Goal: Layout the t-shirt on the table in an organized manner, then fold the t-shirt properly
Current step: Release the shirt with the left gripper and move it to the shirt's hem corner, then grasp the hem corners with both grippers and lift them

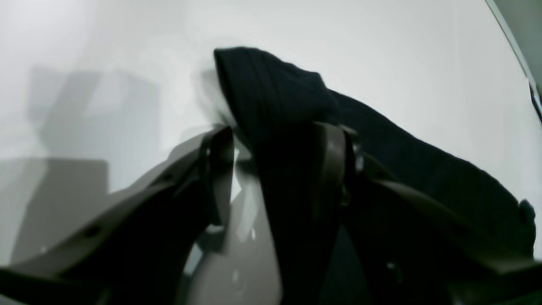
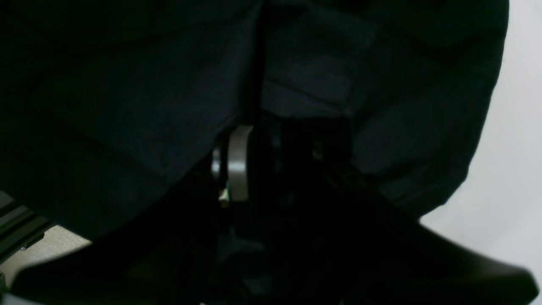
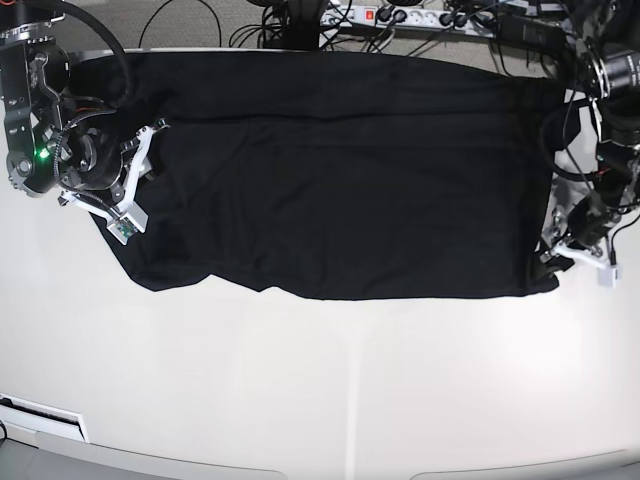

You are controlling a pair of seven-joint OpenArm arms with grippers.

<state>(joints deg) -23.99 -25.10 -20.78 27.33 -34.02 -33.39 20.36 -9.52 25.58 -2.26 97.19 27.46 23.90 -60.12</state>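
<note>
The black t-shirt [image 3: 340, 170] lies spread out, mostly flat, across the far half of the white table [image 3: 320, 380], its near hem wavy. My left gripper [image 3: 553, 258] sits at the shirt's near right corner. In the left wrist view its jaws [image 1: 277, 140] stand apart around a raised fold of the t-shirt [image 1: 271, 89], which leans on one finger [image 1: 332, 165] with a gap to the other. My right gripper [image 3: 140, 175] is at the shirt's left edge. In the right wrist view dark cloth [image 2: 148, 106] drapes over the right gripper [image 2: 279, 140] and hides how the jaws stand.
Cables and a power strip [image 3: 400, 15] run along the far edge behind the shirt. The table's rounded near edge [image 3: 200, 465] shows at the bottom, with a white strip [image 3: 40, 415] at its left corner. Bare white table [image 1: 381, 42] lies beyond the fold.
</note>
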